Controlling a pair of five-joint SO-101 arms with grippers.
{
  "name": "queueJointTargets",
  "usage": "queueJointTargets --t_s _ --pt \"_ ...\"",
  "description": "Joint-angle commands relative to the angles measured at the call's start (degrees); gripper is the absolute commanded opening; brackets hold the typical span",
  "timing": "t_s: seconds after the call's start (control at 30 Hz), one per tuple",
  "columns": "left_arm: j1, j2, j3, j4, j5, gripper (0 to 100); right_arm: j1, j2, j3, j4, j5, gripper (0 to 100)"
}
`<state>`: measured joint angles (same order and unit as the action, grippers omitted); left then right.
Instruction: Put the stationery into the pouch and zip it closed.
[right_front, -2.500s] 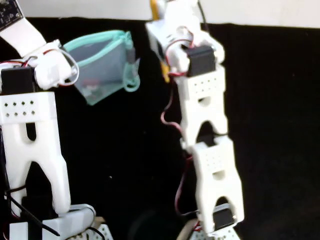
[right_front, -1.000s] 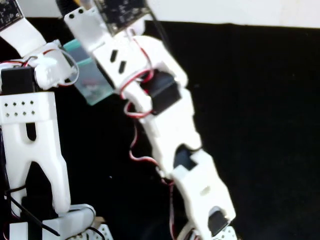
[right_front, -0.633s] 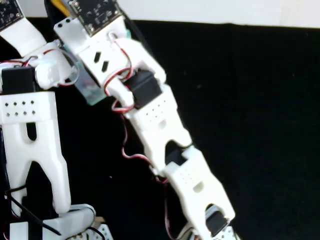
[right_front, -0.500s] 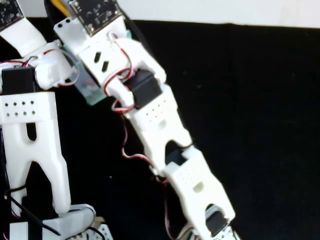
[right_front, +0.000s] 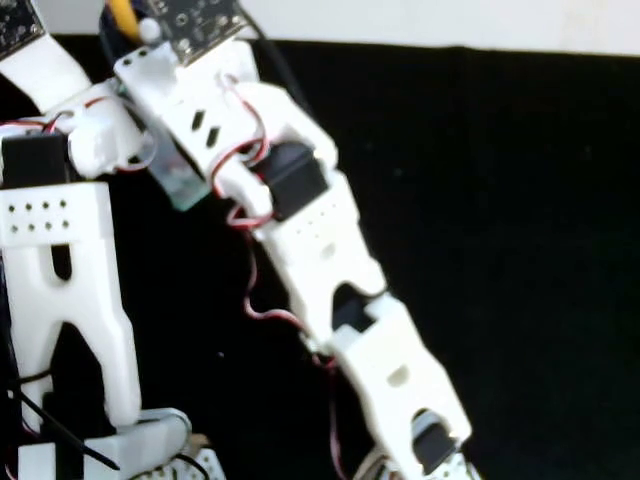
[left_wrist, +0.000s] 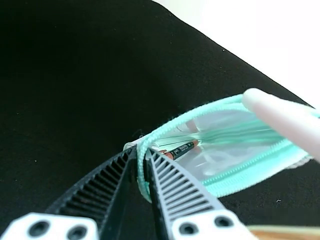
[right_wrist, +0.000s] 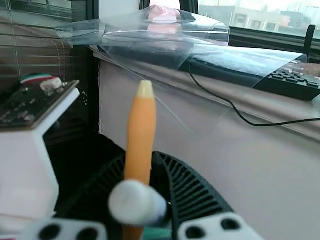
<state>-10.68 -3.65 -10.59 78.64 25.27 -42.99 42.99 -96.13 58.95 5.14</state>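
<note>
A black desk (right_front: 520, 220) covers almost all the high view, with a pale strip of wall along its far edge. The right wrist view looks toward a window (right_wrist: 235, 15) with a keyboard (right_wrist: 295, 77) on the ledge below it. The left arm (right_front: 60, 260) stands at the left side of the desk. The left fingers (left_wrist: 172, 192) are clenched on the mint zipper edge of the pouch (left_wrist: 235, 145), at one end of its mouth. The mouth is open (the zipper is not closed), and behind the clear wall of the pouch lies a dark pen (left_wrist: 181, 149). A pale rounded tip (left_wrist: 272, 109) lies over the far rim of the mouth; I cannot tell to what it belongs. The right arm (right_front: 320, 250) stretches diagonally across the desk to the far left corner and covers most of the pouch from above. The right fingers (right_wrist: 192, 192) are grasping an orange pen (right_wrist: 140, 130), which runs between them and sticks out past their tips.
</note>
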Motion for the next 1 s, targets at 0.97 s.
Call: queueJointTargets --t_s 0.97 --pt "1.36 2.68 0.84 0.18 0.35 1 1.36 -15.25 -5.14 5.76 -0.35 0.5"
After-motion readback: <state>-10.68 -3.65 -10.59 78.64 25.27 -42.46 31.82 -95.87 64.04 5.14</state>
